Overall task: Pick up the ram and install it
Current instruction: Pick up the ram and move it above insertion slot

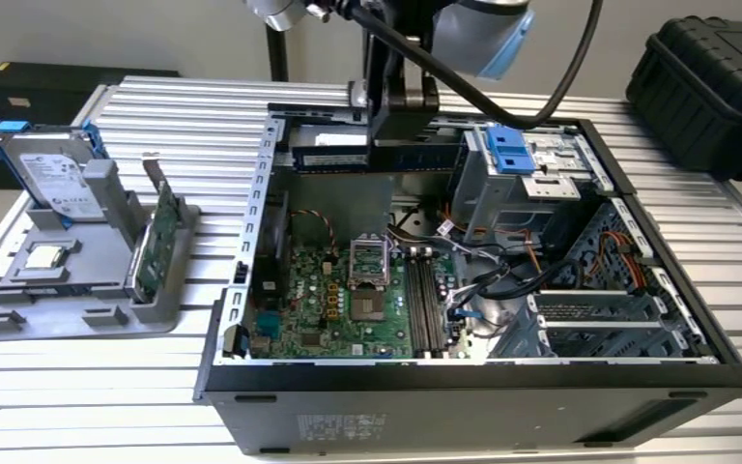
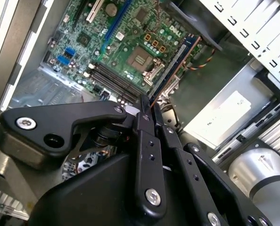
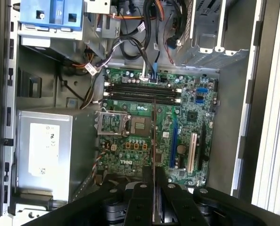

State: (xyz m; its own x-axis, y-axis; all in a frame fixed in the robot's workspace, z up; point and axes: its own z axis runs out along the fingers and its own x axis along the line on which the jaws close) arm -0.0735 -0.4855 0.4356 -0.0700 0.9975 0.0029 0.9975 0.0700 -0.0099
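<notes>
My gripper point(image 1: 394, 135) hangs over the far end of the open computer case point(image 1: 474, 372) and is shut on the ram point(image 1: 413, 155), a long flat blue stick held on edge. In the second wrist view the ram point(image 2: 175, 61) sticks out past the gripper point(image 2: 147, 106) above the motherboard point(image 2: 130, 42). In the first wrist view the ram point(image 3: 154, 136) shows edge-on as a thin line ahead of the gripper point(image 3: 154, 172), well above the board. The long black memory slots point(image 3: 140, 92) point(image 1: 425, 309) lie beside the processor socket point(image 1: 368, 280), with nothing in them.
A grey holder point(image 1: 74, 290) on the exterior view's left carries a silver drive with blue rails point(image 1: 55, 174), a green card point(image 1: 162, 242) and a small chip point(image 1: 45, 256). Inside the case are a blue-fronted drive cage point(image 1: 506, 155), loose cables point(image 1: 500, 275) and the power supply point(image 3: 43, 150).
</notes>
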